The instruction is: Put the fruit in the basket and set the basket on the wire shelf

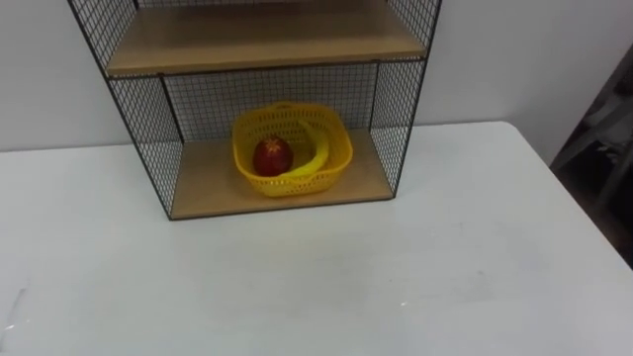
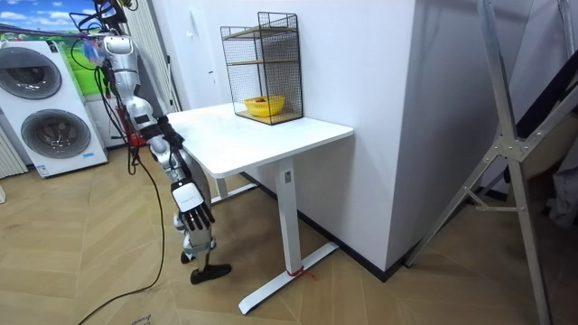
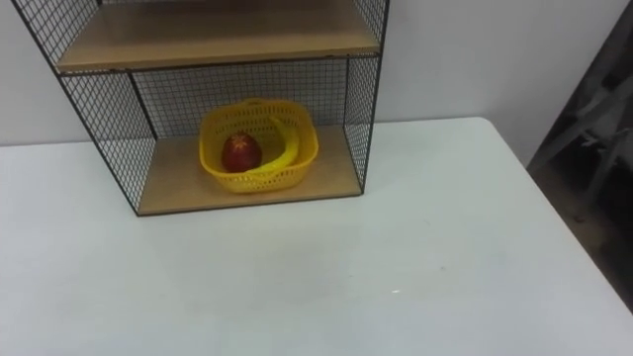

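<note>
**Item:** basket (image 1: pixel 292 148), yellow, holding apple (image 1: pixel 273 155) and banana (image 1: pixel 318 150).
**Location:** lower board of the shelf (image 1: pixel 267 40), set back from its front edge.
**Right hand** (image 2: pixel 192 213): hangs beside the desk (image 1: pixel 326 287), fingers loose, empty.
**Risk:** slight (task looks done); a knock against the desk could jolt the shelf.
**Clearance:** wire walls on either side, front open, desk bare ahead, its edge near on the right.

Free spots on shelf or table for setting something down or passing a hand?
Bare: the upper wooden board of the black wire shelf; the white table in front of it; strips of the lower wooden board either side of the yellow plastic basket. Crowded: lower bay's middle, basket with red apple and yellow banana.
</note>
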Available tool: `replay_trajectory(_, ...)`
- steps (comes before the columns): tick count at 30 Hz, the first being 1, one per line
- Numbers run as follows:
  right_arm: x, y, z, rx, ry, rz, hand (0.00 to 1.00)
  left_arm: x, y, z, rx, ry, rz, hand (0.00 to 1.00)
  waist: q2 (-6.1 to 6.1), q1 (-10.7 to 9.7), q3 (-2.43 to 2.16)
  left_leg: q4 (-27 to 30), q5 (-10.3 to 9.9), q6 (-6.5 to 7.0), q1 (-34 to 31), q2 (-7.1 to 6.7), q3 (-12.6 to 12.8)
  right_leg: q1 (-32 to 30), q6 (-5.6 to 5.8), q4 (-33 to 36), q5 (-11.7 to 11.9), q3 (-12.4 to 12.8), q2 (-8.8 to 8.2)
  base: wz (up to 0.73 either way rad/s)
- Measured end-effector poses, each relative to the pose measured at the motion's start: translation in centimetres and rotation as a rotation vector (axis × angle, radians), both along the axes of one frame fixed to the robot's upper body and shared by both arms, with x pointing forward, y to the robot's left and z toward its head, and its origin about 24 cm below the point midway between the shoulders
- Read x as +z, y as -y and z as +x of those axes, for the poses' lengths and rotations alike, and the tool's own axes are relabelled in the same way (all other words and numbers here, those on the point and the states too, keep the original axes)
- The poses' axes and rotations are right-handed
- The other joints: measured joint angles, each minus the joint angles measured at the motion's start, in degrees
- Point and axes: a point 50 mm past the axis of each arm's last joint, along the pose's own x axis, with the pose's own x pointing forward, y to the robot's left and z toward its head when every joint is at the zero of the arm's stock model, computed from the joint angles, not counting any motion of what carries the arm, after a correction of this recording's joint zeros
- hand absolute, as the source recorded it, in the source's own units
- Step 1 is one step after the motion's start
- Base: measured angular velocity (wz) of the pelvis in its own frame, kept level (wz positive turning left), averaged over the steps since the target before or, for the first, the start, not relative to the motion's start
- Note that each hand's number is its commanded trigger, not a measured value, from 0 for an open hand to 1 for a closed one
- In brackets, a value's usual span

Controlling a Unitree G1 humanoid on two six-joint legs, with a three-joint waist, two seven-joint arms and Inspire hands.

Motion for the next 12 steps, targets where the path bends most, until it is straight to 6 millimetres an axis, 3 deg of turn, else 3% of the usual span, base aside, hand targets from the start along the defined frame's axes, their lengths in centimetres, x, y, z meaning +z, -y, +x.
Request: replay_trajectory(12, -0.2, -0.6, -1.5, 0.064, -0.146, 0.068, 0.0, -0.5, 0.4, -2.9, -0.016, -0.202, -0.07, 0.0, -0.29, 0.1, 0.02, 0.0, 0.0, 0.01, 0.3, 0.0, -0.1, 0.6, 0.02, -0.1, 0.0, -0.1, 0.0, 0.01)
